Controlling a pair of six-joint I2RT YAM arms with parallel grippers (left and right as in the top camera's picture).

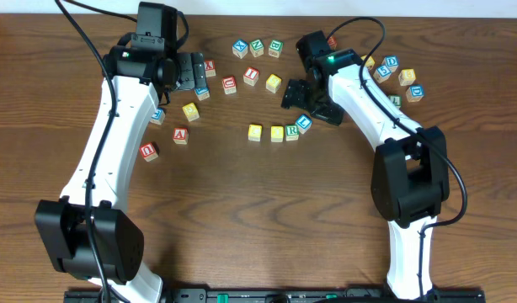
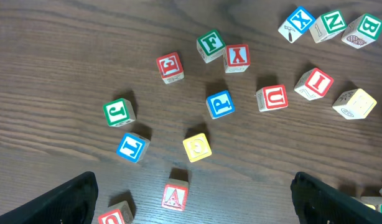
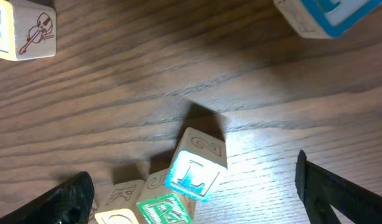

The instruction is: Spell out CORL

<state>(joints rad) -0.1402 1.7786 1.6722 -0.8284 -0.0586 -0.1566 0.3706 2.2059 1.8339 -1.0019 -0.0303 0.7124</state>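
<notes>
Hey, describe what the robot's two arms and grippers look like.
Both the left arm and right arm have smooth white links joined by bulky black joints, with black cables looping alongside. A small green light glows on the right arm. The left gripper and right gripper have black fingers.

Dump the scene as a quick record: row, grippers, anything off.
row, left to right: yellow block, second yellow block, R block, L block
fault: L block turned, off the line toward the far edge
left gripper: open, empty, over loose blocks
right gripper: open, empty, above L block
table: wood
</notes>
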